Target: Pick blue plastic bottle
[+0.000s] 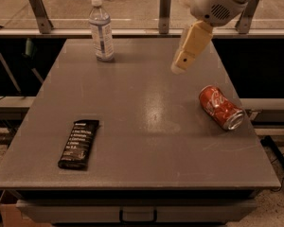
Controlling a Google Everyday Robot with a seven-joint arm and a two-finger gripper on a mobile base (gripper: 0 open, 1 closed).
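**Upright at the far left: blue plastic bottle, gripper in the air to its right**

Blue plastic bottle [101, 32]: standing on its base at the far left of the grey tabletop [146, 141], close to the far edge. Long axis vertical, white screw cap pointing straight up. Clear body, pale bluish-white label wrapped around the middle; print on the label too small to read.

Gripper [180, 65]: cream-coloured, hanging above the far right part of the tabletop, slanting down and to the left from a white arm housing. Well apart from the bottle, touching nothing. Open or closed: cannot tell.

Red soda can [220, 107]: lying on its side near the right edge, long axis running from far-left to near-right, silver end facing near-right. White script lettering on the red, not clear enough to spell out.

Black wrapped bar [79, 144]: flat on the near left, long axis roughly near-to-far, several lines of white text, illegible.

Surface matte grey with a soft glare patch at the middle. Metal posts [164, 11] along the far edge, a speckled floor beyond. Under the near edge, a drawer front with a dark handle [138, 215].
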